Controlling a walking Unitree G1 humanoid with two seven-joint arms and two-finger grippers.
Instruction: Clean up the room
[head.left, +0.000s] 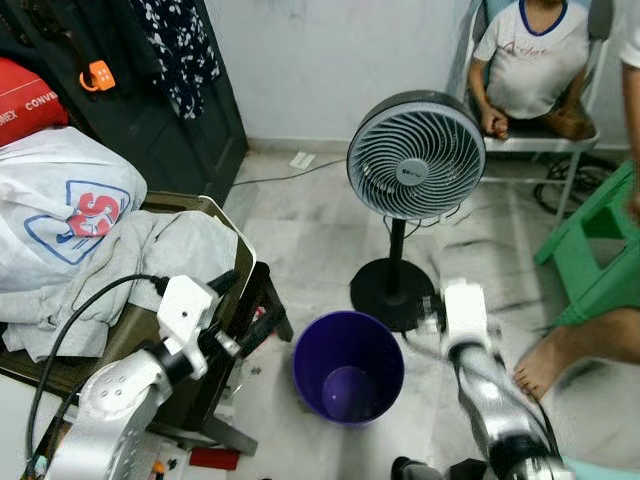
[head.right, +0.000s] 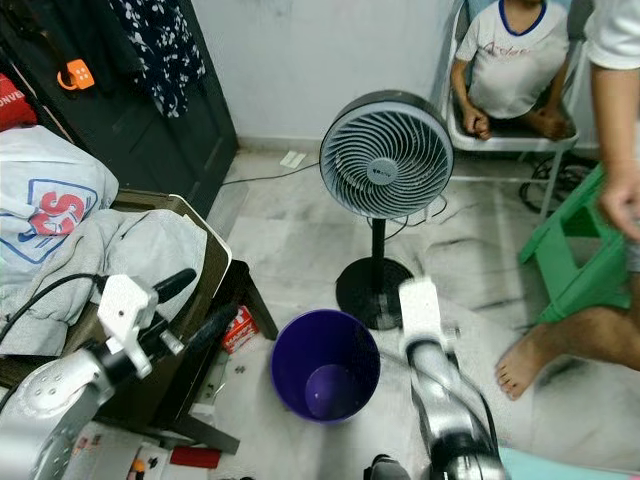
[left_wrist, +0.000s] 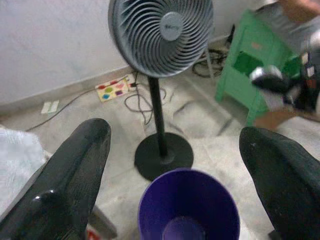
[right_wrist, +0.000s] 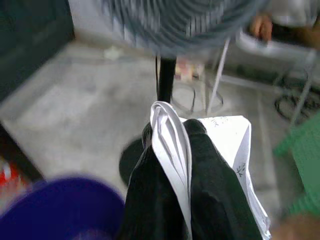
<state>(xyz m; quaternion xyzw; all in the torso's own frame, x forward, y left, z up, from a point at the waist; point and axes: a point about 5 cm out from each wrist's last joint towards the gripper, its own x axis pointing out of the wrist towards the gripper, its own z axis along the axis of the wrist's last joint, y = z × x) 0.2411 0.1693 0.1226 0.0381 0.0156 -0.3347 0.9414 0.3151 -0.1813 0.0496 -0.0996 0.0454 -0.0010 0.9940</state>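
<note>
On the left, a chair (head.left: 225, 215) is piled with a grey sweater (head.left: 150, 250) and a white bag (head.left: 60, 215). The left tool (head.right: 190, 305) hangs in front of the chair, and its two black fingers (left_wrist: 75, 170) are spread wide apart with nothing in them. Just to its right, a purple bin (head.left: 348, 365) stands on the floor, right beside the chair. Behind the bin stands a grey fan (head.left: 415, 155) on a black pole with a round foot. The right tool (right_wrist: 172, 145) is up over the floor, near the bin and the fan's foot. Its fingers are squeezed tight on folded white paper (right_wrist: 225, 140). On the far right are a green stool (head.left: 590, 235) and a person's bare foot (head.left: 545, 360). Another person sits on a chair by the wall.
</note>
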